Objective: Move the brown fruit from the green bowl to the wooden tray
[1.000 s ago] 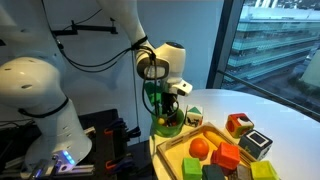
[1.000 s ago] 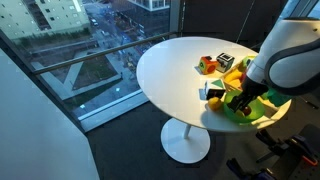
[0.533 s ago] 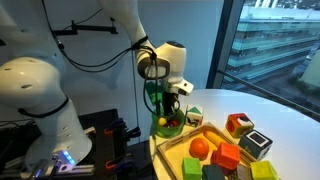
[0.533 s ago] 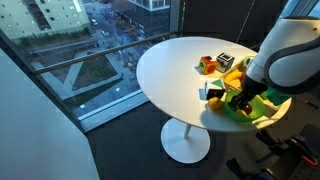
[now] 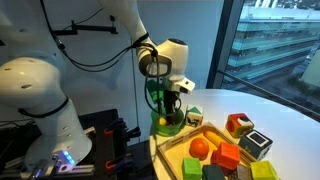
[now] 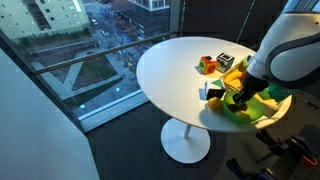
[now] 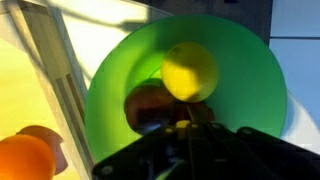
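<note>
The green bowl (image 7: 245,95) fills the wrist view; in an exterior view the green bowl (image 5: 163,128) stands at the table's edge beside the wooden tray (image 5: 178,146). The brown fruit (image 7: 148,103) lies in the bowl next to a yellow-green round piece (image 7: 190,70). My gripper (image 7: 186,126) reaches straight down into the bowl, its fingers drawn together, with brown showing on both sides of them. In both exterior views the gripper (image 5: 172,112) (image 6: 240,100) is low inside the bowl and its tips are hidden.
The wooden tray (image 7: 25,80) holds an orange fruit (image 5: 199,147), a red block (image 5: 226,157) and several other coloured blocks (image 5: 255,145). The round white table (image 6: 170,70) drops off just beside the bowl. A large window stands behind.
The gripper's fingers have drawn together inside the bowl. The arm has barely moved and the bowl has stayed in place.
</note>
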Tool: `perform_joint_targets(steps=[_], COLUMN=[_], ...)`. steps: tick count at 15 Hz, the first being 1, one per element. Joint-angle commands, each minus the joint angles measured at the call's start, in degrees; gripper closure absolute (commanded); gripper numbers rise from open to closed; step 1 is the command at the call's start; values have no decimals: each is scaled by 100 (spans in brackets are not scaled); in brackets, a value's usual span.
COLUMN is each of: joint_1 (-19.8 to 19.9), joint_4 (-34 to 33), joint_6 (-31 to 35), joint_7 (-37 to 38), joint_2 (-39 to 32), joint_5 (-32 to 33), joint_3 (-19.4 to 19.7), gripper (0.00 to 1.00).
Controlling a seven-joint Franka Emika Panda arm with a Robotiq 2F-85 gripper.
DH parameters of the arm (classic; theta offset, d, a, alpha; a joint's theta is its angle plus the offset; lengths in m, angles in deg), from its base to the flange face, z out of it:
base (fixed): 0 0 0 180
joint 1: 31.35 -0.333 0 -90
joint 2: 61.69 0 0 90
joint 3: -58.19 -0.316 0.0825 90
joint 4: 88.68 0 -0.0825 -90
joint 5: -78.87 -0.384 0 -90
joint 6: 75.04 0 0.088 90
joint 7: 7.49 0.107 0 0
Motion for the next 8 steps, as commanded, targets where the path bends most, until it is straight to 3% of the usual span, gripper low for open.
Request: perform_joint_targets(steps=[1, 3, 8], joint_1=[40, 41, 43], joint_4=[-77, -93, -134], joint_6=[-306, -351, -319], joint_7=[40, 32, 34], joint_2=[209, 249, 243], joint_5=[170, 178, 309], joint_3=[50, 61, 87], gripper=[71, 65, 26])
